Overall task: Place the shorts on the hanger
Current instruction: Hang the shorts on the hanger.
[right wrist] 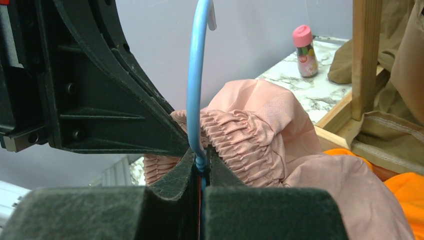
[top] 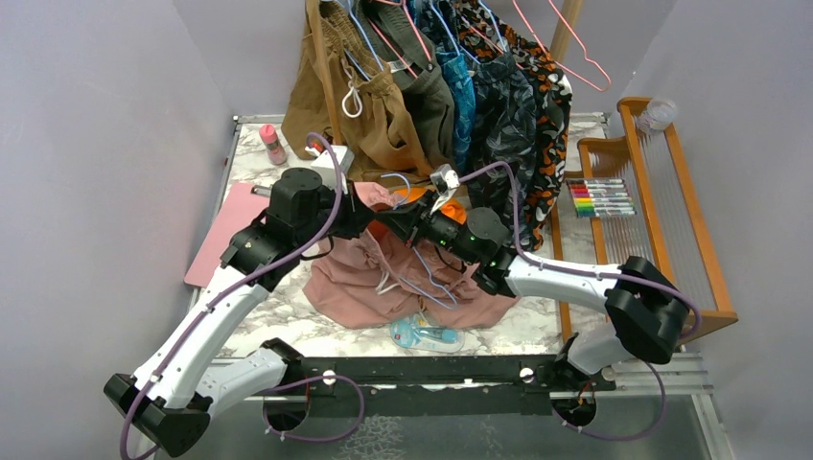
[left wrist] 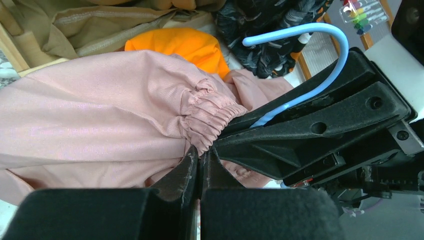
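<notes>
Pinching the gathered elastic waistband of the shorts (left wrist: pixel 100 110), the left gripper (left wrist: pixel 200 161) has its jaws pressed together with only that fold of dusty pink cloth between the tips. The right gripper (right wrist: pixel 201 162) meets it almost tip to tip, its jaws closed tight on the thin light blue wire of the hanger (right wrist: pixel 195 75). The wire rises out of those tips and curves into its hook beyond them. The waistband bunches right against the wire. The rest of the smooth, baggy fabric falls away from the left jaws into a heap on the white marble table (top: pixel 288 321), white drawstring showing.

Bright orange cloth (left wrist: pixel 185 45) lies just past the tips, and beyond it brown garments (top: pixel 369 105) and dark patterned ones hang on hangers. Pale grey walls close in on both sides.

A pink-capped bottle (right wrist: pixel 306 52) stands well apart from the right jaws near the table's back edge. A wooden rack (top: pixel 676 182) with a row of markers (top: pixel 602 196) lies outward of the right arm, and a pink board (top: pixel 225 230) outward of the left. Bare marble shows mostly nearer the arm bases than the heap, partly taken by a blue-and-white packet (top: pixel 427 333).
</notes>
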`<action>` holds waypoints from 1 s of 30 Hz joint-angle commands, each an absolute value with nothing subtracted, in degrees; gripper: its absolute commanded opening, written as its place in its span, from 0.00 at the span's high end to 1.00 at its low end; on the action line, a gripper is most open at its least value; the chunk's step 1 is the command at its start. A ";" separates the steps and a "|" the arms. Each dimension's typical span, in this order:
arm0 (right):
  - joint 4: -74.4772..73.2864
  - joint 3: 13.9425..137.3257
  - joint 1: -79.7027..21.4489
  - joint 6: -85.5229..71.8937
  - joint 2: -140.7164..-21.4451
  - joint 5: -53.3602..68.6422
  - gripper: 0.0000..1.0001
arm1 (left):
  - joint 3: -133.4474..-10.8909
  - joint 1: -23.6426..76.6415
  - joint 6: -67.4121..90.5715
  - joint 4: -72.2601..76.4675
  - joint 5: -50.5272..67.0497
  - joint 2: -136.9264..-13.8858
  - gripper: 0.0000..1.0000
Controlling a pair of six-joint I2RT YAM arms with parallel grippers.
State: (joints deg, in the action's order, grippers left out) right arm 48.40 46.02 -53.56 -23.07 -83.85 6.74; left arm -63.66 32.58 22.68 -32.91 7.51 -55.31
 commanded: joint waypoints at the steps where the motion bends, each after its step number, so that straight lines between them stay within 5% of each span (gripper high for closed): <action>1: 59.54 47.77 -54.04 -28.67 -86.46 8.22 0.99 | -65.69 32.70 23.92 -31.00 12.29 -55.52 1.00; 10: 70.19 48.30 -54.05 -37.22 -88.80 9.07 0.99 | -69.59 32.78 26.59 -27.85 18.36 -56.80 1.00; 21: 77.46 48.87 -54.03 -40.86 -90.31 8.00 0.99 | -68.70 32.77 27.98 -27.78 19.13 -52.33 0.57; 24: 79.92 49.02 -54.05 -42.36 -91.12 8.04 0.99 | -69.84 32.78 28.21 -27.82 20.09 -51.46 0.41; 28: 81.06 49.45 -54.05 -42.67 -90.70 8.47 0.99 | -72.68 33.11 28.05 -27.84 19.95 -49.80 0.06; 30: 81.38 49.48 -54.04 -42.23 -89.74 8.72 0.99 | -74.82 33.31 28.02 -27.93 19.16 -48.61 0.01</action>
State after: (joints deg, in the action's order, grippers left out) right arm 73.10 46.57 -53.28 -40.99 -91.29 7.05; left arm -70.00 32.75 27.64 -29.47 17.63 -51.33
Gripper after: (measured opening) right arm 0.036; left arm 0.938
